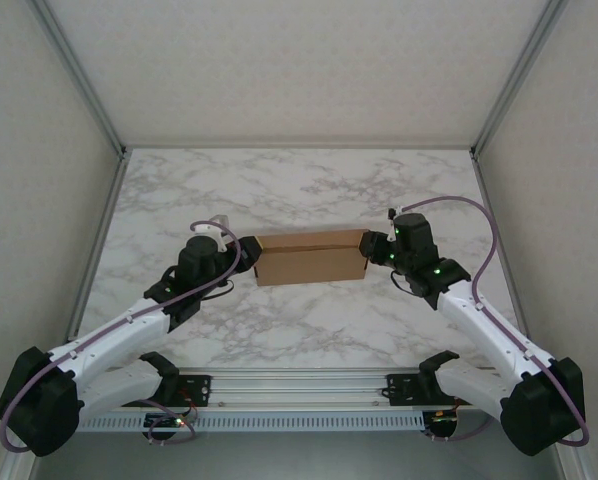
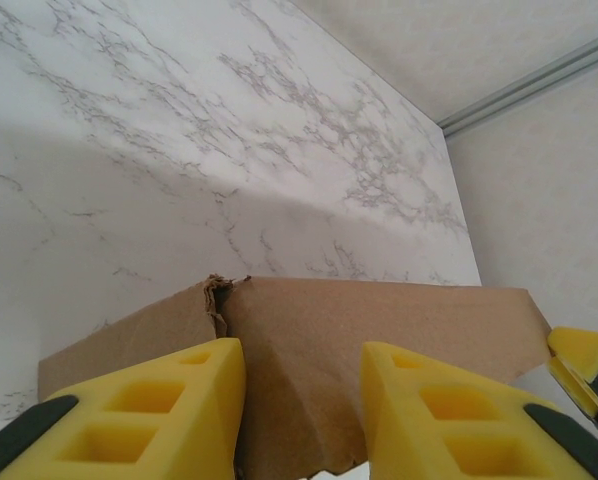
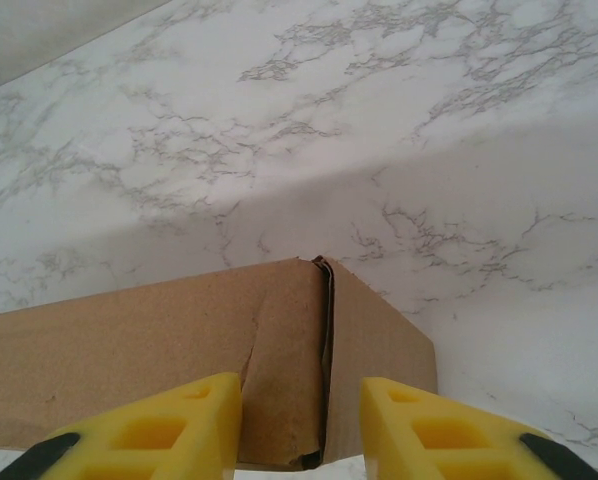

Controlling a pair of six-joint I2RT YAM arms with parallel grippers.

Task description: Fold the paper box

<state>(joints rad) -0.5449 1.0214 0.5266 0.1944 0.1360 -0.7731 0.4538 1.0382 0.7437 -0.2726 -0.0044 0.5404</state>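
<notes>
The left gripper [image 2: 301, 352] is straddling one end of the paper box [image 2: 419, 320]. The marble table [image 2: 179, 150] is stretching away behind.

Soft, even light, bright and without glare, leaves the marble table [image 1: 309, 190] sharp in every view, with a broad pale shadow lying across it just beyond the paper box [image 3: 129, 350] in both wrist views.

White marble-look table [image 1: 299, 180], pale walls [image 1: 299, 60], alu corner posts [image 1: 79, 70].
</notes>
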